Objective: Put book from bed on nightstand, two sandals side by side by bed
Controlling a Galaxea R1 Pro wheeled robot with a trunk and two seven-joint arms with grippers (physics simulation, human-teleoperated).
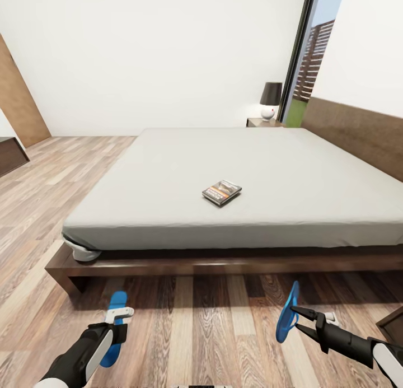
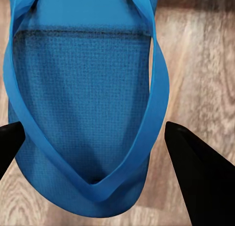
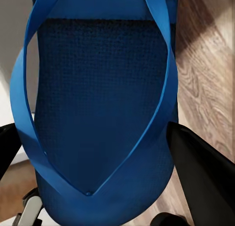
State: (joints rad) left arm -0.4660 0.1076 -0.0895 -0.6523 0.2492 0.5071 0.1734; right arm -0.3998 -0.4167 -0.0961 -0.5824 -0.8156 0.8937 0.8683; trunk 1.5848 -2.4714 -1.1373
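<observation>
Before the bed [image 1: 224, 169], book [image 1: 221, 192] waiting on the mattress, I hold one sandal [image 1: 116, 327] low left, another [image 1: 287, 313] upright (right side). Left fingers [image 2: 196, 182] straddle theirs; right fingers [image 3: 200, 177] too, whether gripping I cannot tell. Next: lay both parallel on the floor.

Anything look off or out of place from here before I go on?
Yes: the right sandal stands on edge at the right tool, not flat like the left sandal. The book lies on the bed.
</observation>
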